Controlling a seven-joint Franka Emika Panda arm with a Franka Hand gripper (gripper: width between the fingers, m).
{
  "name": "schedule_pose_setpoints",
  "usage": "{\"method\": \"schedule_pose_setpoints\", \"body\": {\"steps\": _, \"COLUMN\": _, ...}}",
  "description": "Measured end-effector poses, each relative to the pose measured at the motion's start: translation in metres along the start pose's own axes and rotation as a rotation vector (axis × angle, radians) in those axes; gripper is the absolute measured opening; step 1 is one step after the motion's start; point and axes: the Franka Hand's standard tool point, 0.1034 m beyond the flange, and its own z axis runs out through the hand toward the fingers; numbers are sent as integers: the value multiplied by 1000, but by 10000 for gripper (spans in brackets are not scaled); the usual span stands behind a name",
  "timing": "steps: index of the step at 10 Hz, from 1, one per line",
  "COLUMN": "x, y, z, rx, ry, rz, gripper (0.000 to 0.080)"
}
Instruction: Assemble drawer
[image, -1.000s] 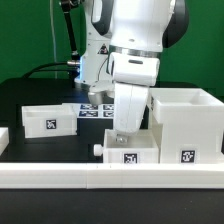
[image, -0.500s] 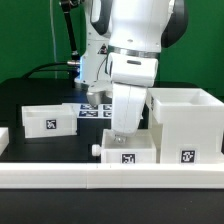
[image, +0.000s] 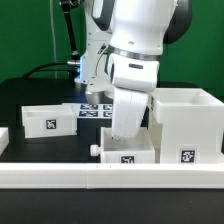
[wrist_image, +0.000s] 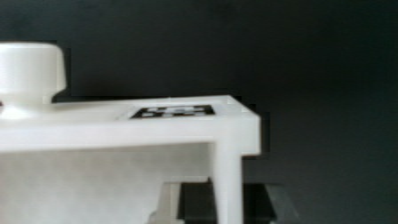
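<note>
A small white tray (image: 125, 152) with a knob at the exterior view's left end sits at the front middle. My gripper (image: 122, 136) reaches down into it from above, fingertips hidden behind its wall. In the wrist view the tray (wrist_image: 107, 130) fills the lower left, with its round knob (wrist_image: 31, 72) and a tag on the rim. My gripper (wrist_image: 226, 205) is shut on the tray's thin wall, with a dark finger pad (wrist_image: 260, 200) on each side. The large cube-like casing (image: 185, 125) stands just to the exterior view's right of the tray. A second tray (image: 48, 119) sits at the left.
A long low white rail (image: 110, 177) runs along the front edge, just in front of the held tray. The marker board (image: 95, 110) lies flat on the black table behind the trays. A small white piece (image: 3, 138) shows at the far left edge.
My wrist has tilted and shifted a little over the tray. The tray and the casing have hardly moved.
</note>
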Motion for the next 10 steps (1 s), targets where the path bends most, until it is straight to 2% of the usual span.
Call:
{"method": "schedule_pose_setpoints", "body": {"steps": 7, "x": 0, "y": 1, "z": 0, "rx": -2, "ry": 4, "rz": -58, "gripper": 41}}
{"method": "schedule_pose_setpoints", "body": {"steps": 10, "x": 3, "y": 3, "z": -1, "rx": -10, "ry": 7, "rz": -65, "gripper": 41}}
